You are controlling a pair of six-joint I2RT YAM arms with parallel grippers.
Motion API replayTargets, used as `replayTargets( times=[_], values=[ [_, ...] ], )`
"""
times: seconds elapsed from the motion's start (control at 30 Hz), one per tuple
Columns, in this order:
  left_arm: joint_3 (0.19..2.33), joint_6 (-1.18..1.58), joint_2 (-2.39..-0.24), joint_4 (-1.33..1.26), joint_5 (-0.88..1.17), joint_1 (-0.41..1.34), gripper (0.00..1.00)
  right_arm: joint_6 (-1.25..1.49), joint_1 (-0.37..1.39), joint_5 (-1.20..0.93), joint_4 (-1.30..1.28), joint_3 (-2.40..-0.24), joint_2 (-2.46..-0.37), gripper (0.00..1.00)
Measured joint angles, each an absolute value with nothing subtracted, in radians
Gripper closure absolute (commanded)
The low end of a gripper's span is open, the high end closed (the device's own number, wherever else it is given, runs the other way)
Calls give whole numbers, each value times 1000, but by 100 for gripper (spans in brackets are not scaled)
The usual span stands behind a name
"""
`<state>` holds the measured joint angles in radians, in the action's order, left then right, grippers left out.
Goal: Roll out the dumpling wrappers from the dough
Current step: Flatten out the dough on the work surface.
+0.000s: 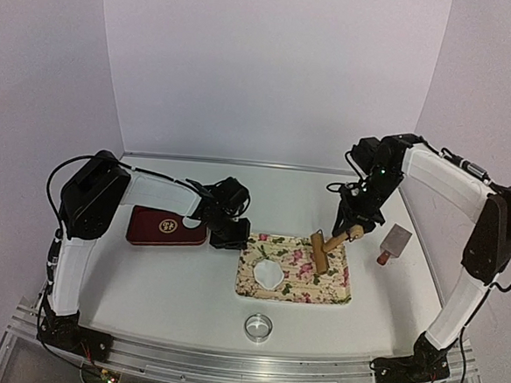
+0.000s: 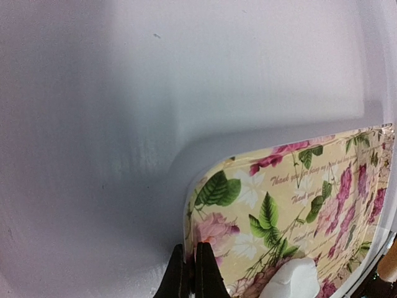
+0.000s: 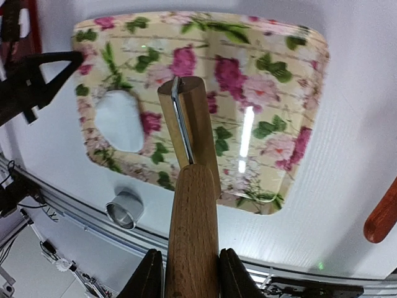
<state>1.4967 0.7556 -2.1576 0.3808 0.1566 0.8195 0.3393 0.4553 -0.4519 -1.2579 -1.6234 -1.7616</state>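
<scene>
Top view: bright, even, diffuse light off the white walls, faint lilac cast. Only soft shadows on the desk (image 1: pixel 170 282) under the arms. Left wrist: soft focus, desk washed out, broad blurry shadow round the tray (image 2: pixel 291 198) corner, fingers (image 2: pixel 209 276) dark and blurred. Right wrist: white glare streak on the tray, wooden roller (image 3: pixel 191 230) close and soft, tray edges bowed by the lens.

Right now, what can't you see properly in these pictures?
- Left wrist view: the dough is cut off by the bottom edge.
- Right wrist view: the scraper is cut by the right edge; only its handle shows.
- Top view: the mark on the red box is too small to read.
- Right wrist view: the rolling pin hides part of the tray.
</scene>
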Motion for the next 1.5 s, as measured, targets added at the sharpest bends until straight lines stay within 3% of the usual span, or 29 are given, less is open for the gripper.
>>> replayTargets(
  times=[0.4,0.87,1.5],
  values=[
    [1538,756,-2182,394,163,835,100,398,618,-601,-1140,-1656,-1826,100],
    [1538,756,-2183,394,163,839,100,362,625,-639,-1045,-1629,-1986,100],
    [1539,756,-2185,394,164,839,100,376,626,-672,-983,-1560,-1993,100]
  ],
)
